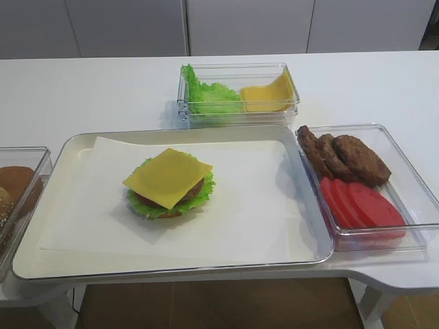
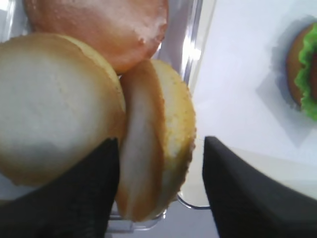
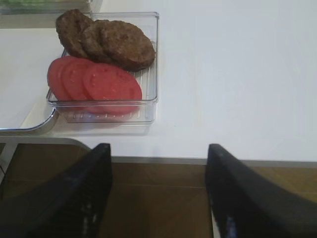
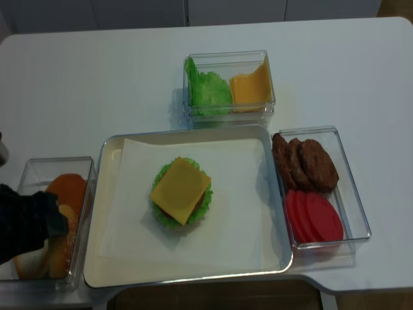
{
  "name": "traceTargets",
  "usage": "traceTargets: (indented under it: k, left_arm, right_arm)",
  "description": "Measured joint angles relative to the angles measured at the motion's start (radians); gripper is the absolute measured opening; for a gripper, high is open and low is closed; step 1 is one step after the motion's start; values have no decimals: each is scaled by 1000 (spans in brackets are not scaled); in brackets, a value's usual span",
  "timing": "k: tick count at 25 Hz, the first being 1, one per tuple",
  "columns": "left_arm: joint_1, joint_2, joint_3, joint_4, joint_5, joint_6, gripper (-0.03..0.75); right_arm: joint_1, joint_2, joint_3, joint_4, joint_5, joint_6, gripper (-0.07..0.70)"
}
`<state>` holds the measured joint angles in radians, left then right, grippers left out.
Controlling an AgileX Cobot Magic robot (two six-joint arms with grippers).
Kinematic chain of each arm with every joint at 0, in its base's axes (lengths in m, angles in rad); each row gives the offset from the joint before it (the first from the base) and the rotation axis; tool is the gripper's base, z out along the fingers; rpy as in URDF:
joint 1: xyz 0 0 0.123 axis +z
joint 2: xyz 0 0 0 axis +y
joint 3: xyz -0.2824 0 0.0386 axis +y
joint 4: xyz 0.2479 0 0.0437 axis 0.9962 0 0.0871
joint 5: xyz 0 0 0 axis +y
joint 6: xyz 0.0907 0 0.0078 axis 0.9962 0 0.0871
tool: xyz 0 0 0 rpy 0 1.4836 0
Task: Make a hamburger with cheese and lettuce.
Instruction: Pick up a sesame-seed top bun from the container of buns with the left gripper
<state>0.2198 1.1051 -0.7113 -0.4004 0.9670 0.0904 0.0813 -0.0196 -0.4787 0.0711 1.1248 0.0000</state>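
At the tray's (image 1: 302, 205) centre your hamburger (image 1: 169, 185) waits topless, cheese (image 1: 168, 177) over lettuce (image 1: 159, 209); in the left bin (image 4: 32, 169), your left gripper (image 2: 156, 191) straddles, jaws spread, an on-edge bun (image 2: 156, 144), light, soft, best pinched across its faces; right gripper (image 3: 158, 191) idles spread

Around the hamburger (image 1: 169, 184) you have bare paper (image 1: 254, 205) on every side, so the tray (image 1: 312, 259) leaves room to pass right or in front of it. On your left, the bun box (image 4: 85, 169) wall stands just beside the tray rim, and the left claw (image 2: 156, 193) straddles an upright bun half (image 2: 156, 139) crowded by neighbouring buns. The patty and tomato box (image 1: 411, 199) flanks the tray's right edge.
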Motion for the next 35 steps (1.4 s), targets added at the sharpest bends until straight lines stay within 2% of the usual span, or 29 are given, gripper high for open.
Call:
traceTargets:
  k: [11,35]
  left_arm:
    - [0,0,0,-26,11,50,390]
    - [-2,58,0,-19,7,50,360]
  right_arm:
    - [0,0,0,0,0,0,450]
    - [0,0,0,0,0,0,450]
